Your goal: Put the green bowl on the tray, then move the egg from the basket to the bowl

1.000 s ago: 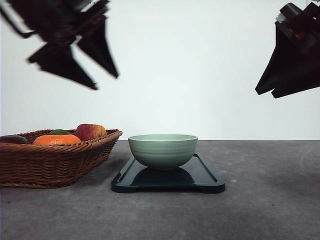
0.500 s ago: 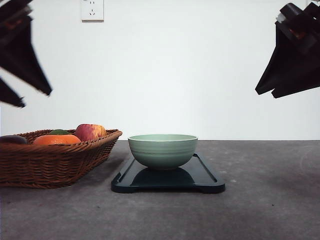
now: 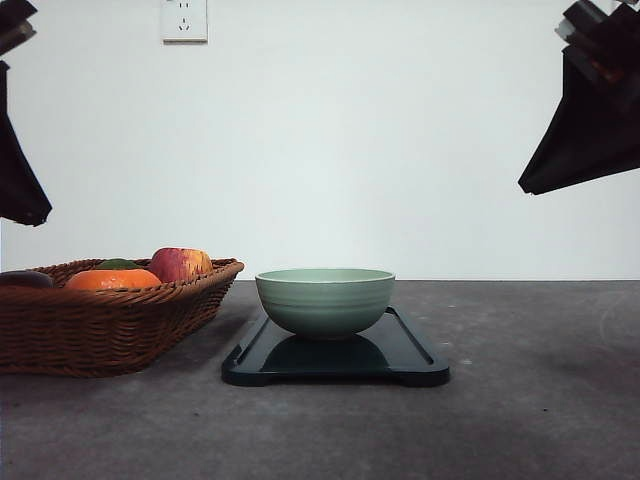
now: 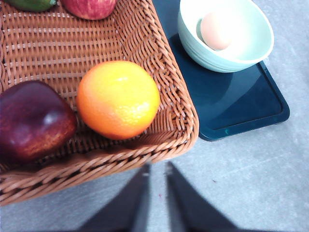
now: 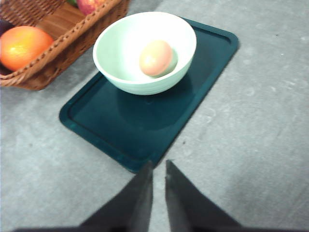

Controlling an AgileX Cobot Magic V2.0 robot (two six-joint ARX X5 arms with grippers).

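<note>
A small brownish-orange egg [image 5: 156,58] lies inside the pale green bowl [image 5: 145,50], resting low against the inner wall, where the curved sides keep it from rolling. In the front view the egg is hidden below the rim of the bowl. The bowl stands upright on the dark rectangular tray [image 5: 145,121], toward the far end, and the other end of the tray is bare. The tray's low raised rim fences the bowl in, so it sits steady. The tray rests flat on the grey bench [image 3: 520,400].

Just beside the tray stands the brown wicker basket [image 4: 164,96], its braided rim close to the tray's edge, though whether the two touch cannot be told. The short gap between them suits carrying an egg across. In the basket are a bright orange fruit [image 4: 118,99], a dark red fruit [image 4: 31,121], a red-yellow apple [image 3: 181,264] and something green [image 4: 30,4] at the far edge.

Both arms are raised high above the bench, well apart from everything on it. The left pincer [image 4: 155,169] hangs over the bench just outside the near rim of the basket, its two fingers pressed nearly together with nothing between them. The right pincer [image 5: 158,166] hangs over the bare bench to the right of the tray, also pressed nearly together and empty.

Judging from how things lie, both steps of the task look finished.
</note>
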